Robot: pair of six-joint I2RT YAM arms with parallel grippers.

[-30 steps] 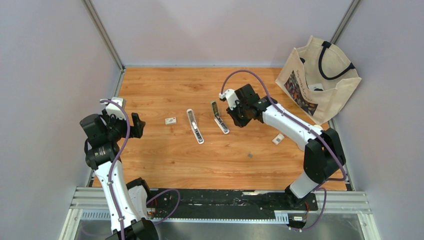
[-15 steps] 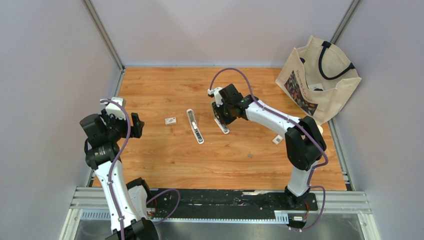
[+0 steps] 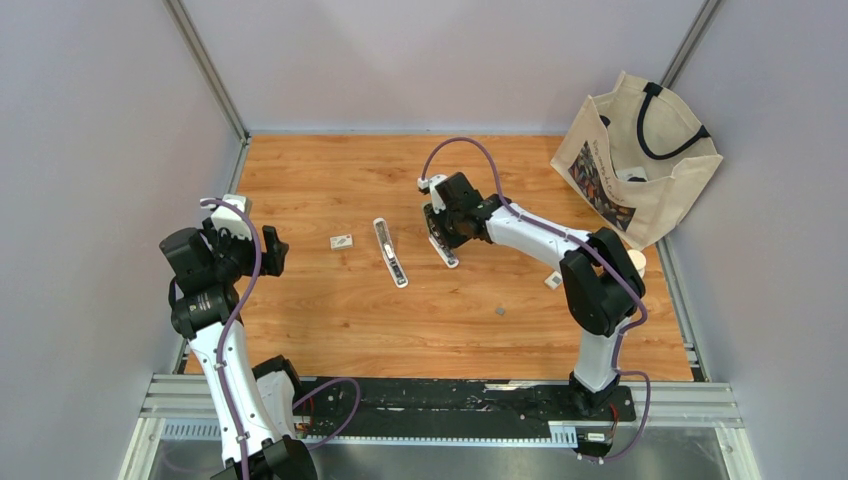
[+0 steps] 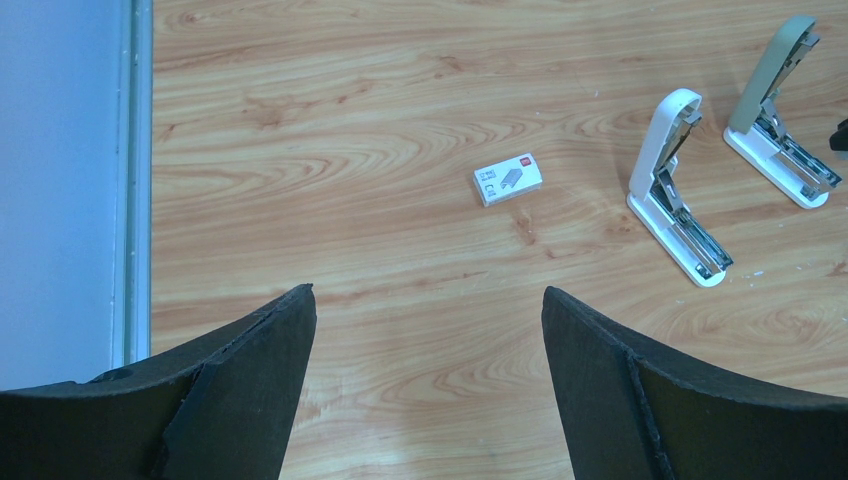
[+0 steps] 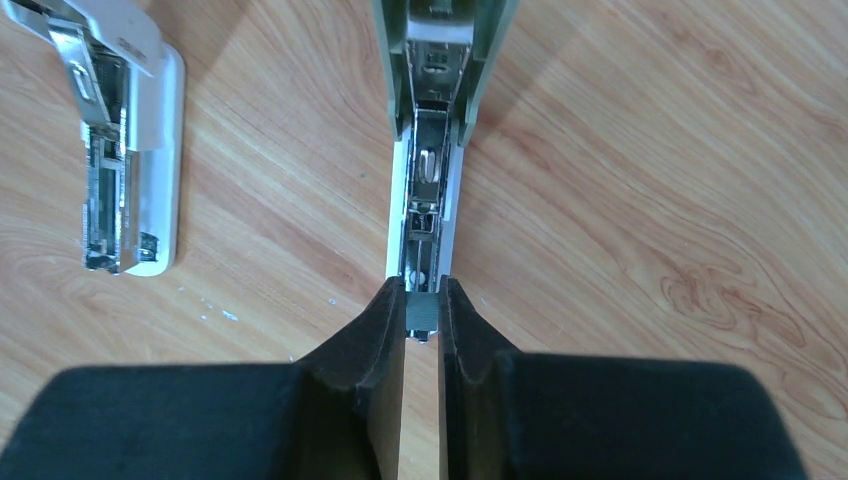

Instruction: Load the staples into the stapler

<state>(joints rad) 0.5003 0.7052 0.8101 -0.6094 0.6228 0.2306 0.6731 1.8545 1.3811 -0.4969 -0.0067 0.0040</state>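
Over the green stapler's (image 5: 432, 150) front end: right gripper (image 5: 422, 300), jaws pinching the staples (image 5: 422, 314).
Staples: short grey face between the fingertips, at the channel's tip; long axis unclear.
Green stapler: open, lengthwise away from the right gripper.
Left gripper (image 4: 425, 295): jaws wide apart, holding nothing.

Top view overhead, distant; wrist views downward, nearer; all share green stapler (image 4: 770, 80).

No legible text; print on small box (image 4: 508, 179) and tote bag (image 3: 655, 190) unreadable
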